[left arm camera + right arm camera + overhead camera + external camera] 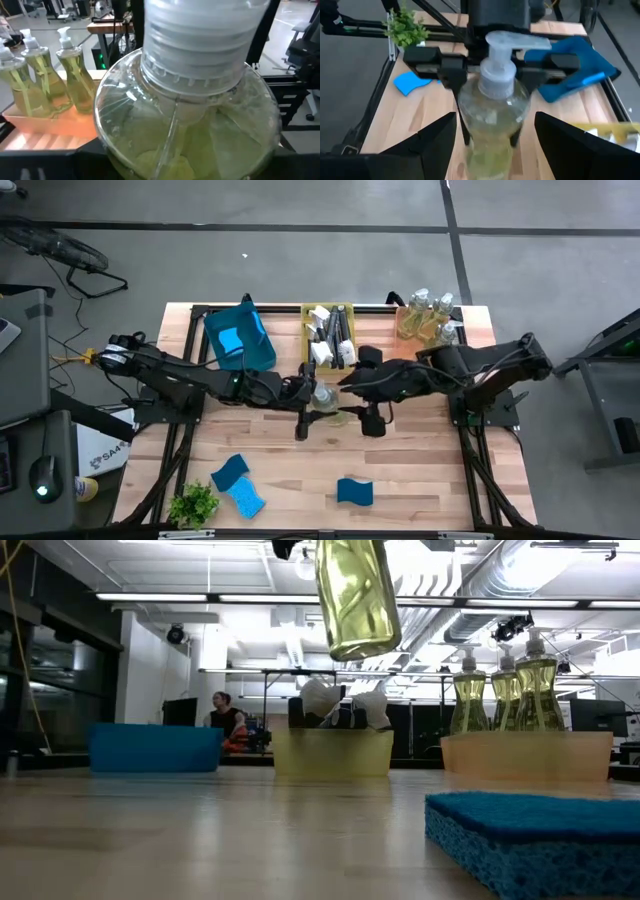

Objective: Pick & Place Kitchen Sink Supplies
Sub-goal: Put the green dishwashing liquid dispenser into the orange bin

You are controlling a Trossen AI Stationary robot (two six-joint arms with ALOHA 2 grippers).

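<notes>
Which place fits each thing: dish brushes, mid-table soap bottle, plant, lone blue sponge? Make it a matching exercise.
Things:
1. dish brushes
2. mid-table soap bottle
3. plant
4. lone blue sponge

Places:
A. flat on the table, by itself
B. held in the left tool, lifted off the table
C. at a table corner
D. in the yellow bin

Pairs: 1-D, 2-B, 3-C, 4-A

One camera looks straight down on the whole table (420, 470), one sits low at the table's front edge looking across to the back, and two ride close on the arms, and all four see the same bottle (357, 600) held up mid-table.
</notes>
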